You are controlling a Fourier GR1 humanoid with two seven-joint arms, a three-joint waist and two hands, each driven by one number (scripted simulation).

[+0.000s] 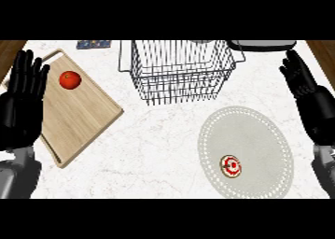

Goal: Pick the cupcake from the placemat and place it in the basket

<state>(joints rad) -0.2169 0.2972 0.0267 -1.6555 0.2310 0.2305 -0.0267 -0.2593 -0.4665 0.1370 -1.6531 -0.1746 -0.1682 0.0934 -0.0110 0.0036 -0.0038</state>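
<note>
The cupcake sits on the near part of the placemat, a pale oval mat with a lacy edge lying at the right of the white marble counter; its top shows red and white, and nothing touches it. The basket, made of thin dark wire, stands at the far middle of the counter, well apart from the cupcake and beyond the mat's far edge; through the wire only the counter shows. At the left lies a wooden cutting board, set at an angle, with a red tomato resting on its far part. The left hand shows at the left edge, fingers straight and pointing away, released and holding nothing; it partly covers the board's left side. The right hand shows at the right edge, fingers likewise straight and relaxed, pointing to the far side, grasping nothing; it lies right of the placemat and apart from the cupcake. At the far edge, a small dark blue patterned object lies left of the basket, and a grey and black object is partly cut off to the basket's right; what either is cannot be told.
</note>
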